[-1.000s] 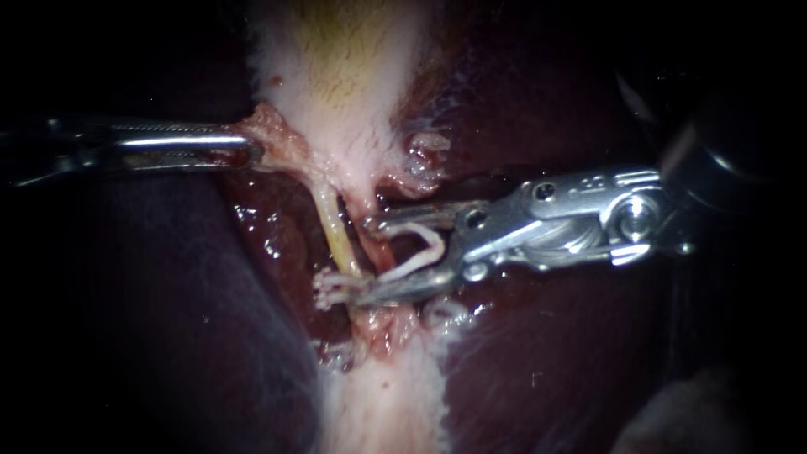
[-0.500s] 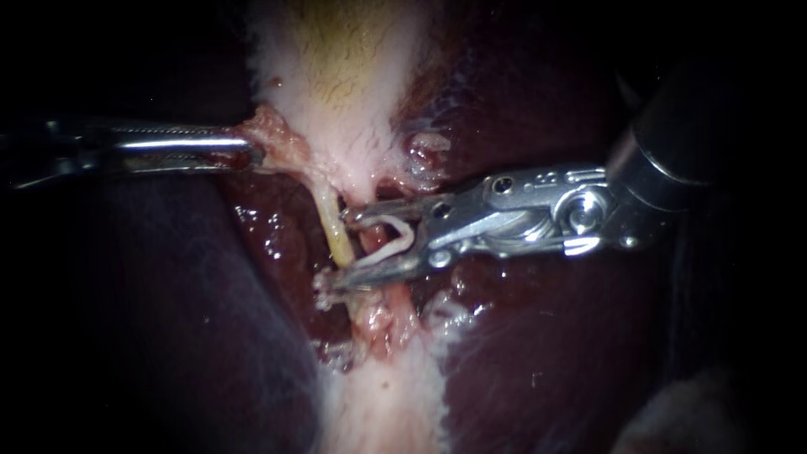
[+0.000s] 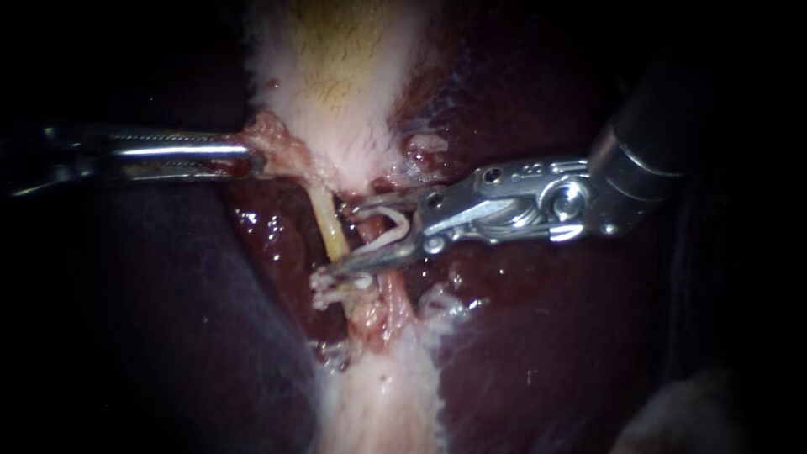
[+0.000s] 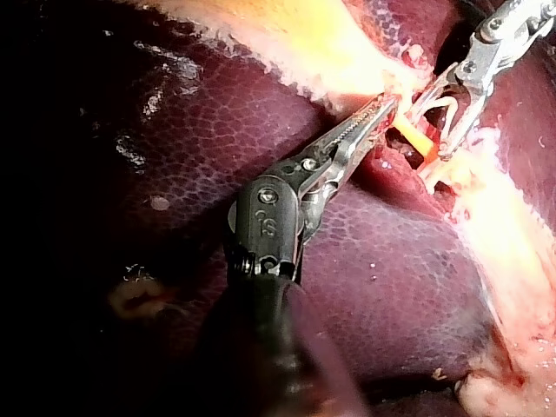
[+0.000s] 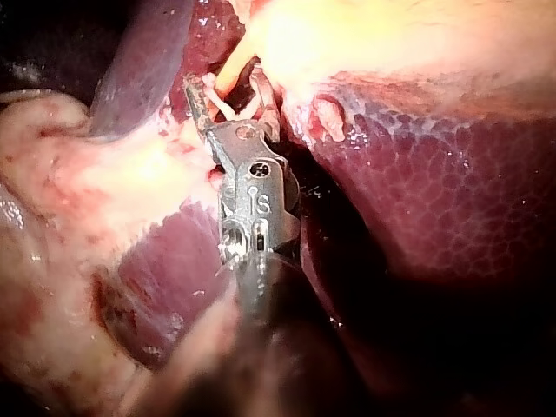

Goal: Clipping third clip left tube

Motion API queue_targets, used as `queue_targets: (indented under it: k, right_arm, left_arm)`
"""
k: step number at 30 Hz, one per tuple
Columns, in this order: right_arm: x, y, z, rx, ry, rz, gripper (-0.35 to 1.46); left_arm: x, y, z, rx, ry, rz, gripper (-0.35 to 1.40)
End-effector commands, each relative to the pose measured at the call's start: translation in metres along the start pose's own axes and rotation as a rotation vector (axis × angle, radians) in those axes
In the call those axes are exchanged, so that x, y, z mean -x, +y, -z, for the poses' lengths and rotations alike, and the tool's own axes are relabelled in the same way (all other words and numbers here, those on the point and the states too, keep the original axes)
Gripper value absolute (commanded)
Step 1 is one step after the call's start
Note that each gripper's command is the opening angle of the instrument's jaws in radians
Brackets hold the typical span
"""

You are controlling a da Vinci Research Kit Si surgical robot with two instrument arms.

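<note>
Clip step: left tube (image 3: pixel 330 225) sits mid-scene, at the jaw tips of the right instrument (image 3: pixel 336 239).
Tube is thin, pale yellow, glossy, slanting far-to-near with dark red liver (image 3: pixel 538 336) on both sides and a redder strand (image 3: pixel 392 294) just right of it. Right jaws stand wide apart, both touching an open white clip (image 3: pixel 402 229) carried between them; can't tell if the tube is inside the clip. Left instrument (image 3: pixel 248 153) has its jaws clamped on pink tissue (image 3: pixel 277 145) just left of the tube's far end.

Dark liver (image 3: pixel 546 353) carries pale tissue (image 3: pixel 353 126) and tubes (image 3: pixel 330 227).
</note>
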Motion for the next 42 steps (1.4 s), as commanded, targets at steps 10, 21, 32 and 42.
queue_targets:
  k: [10, 21, 32, 42]
  right_arm:
    - [-0.0013, 0.0001, -0.0017, -0.085, 0.143, -0.076, 0.48]
    - [-0.0038, -0.0017, -0.0003, -0.141, 0.266, -0.142, 0.48]
    - [-0.0069, -0.0053, 0.0004, -0.282, 0.324, -0.166, 0.44]
    - [-0.0071, -0.0046, 0.0006, -0.259, 0.334, -0.192, 0.38]
  left_arm:
    - [0.0, 0.0, -0.0001, -0.002, 0.0, 0.0, -0.35]
    - [0.0001, -0.0004, 0.0, 0.001, -0.001, -0.001, -0.35]
    - [0.0003, -0.0008, 0.0001, 0.003, -0.001, -0.001, -0.35]
    - [0.0003, -0.0009, 0.0, 0.003, -0.001, -0.001, -0.35]
